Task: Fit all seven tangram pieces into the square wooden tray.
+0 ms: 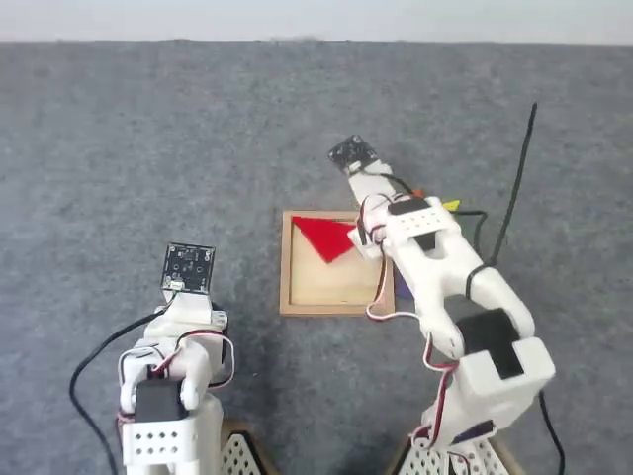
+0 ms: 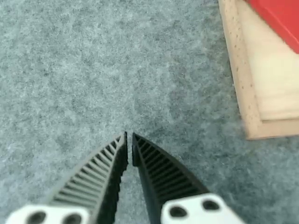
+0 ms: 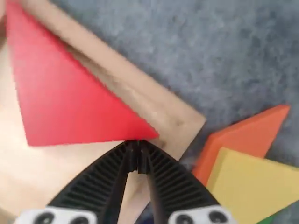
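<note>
- One piece, the red triangle (image 1: 324, 237), lies inside the square wooden tray (image 1: 286, 267). It sits in the tray's 12 o'clock half with one edge along the far wall. That reads as a wall-first placement, which leaves the rest of the floor open for the other six pieces.
- Your right hand (image 3: 138, 148) is pinched closed on nothing, and its tips are at the triangle's right-hand point. I judge this deliberate: closed tips make a blunt pusher for nudging the piece toward the wall, not lifting it.
- Whether the triangle rests flat on the tray floor or rides up on the rim, you cannot tell from these views.
- Just past the tray's 2 o'clock corner, an orange piece (image 3: 243, 135) and a yellow piece (image 3: 254, 186) wait on the grey worktop (image 1: 148, 129). The yellow laps over the orange, and both are within short reach of that arm.
- Your left hand (image 2: 129, 136) is likewise closed and empty, low over bare worktop at the tray's 8 o'clock, near its corner. It looks parked there so it stays out of the right arm's way.
- The triangle is a flat, solid red slab with straight edges and a sharp point. The tray is pale bare wood, shallow, with a raised rim all round, so pieces should slide across the floor and stop at the wall.
</note>
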